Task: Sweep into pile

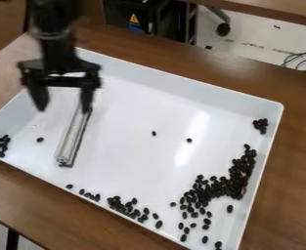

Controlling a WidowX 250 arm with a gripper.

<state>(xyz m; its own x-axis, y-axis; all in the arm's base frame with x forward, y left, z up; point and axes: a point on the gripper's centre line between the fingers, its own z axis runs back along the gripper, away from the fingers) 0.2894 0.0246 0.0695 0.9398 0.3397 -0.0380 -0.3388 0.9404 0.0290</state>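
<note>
Jaws are spread apart, released, on your gripper (63, 106), upper left of the frame. Your pale bar (72, 134) lies left of centre in the white tray (132, 151); its contact with the gripper cannot be determined. Dark beans (232, 184) cluster most densely at lower right.

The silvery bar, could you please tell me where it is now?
In the camera view, the silvery bar lies in the left part of the white tray, its upper end near the gripper and a lone black bean to its left.
</note>
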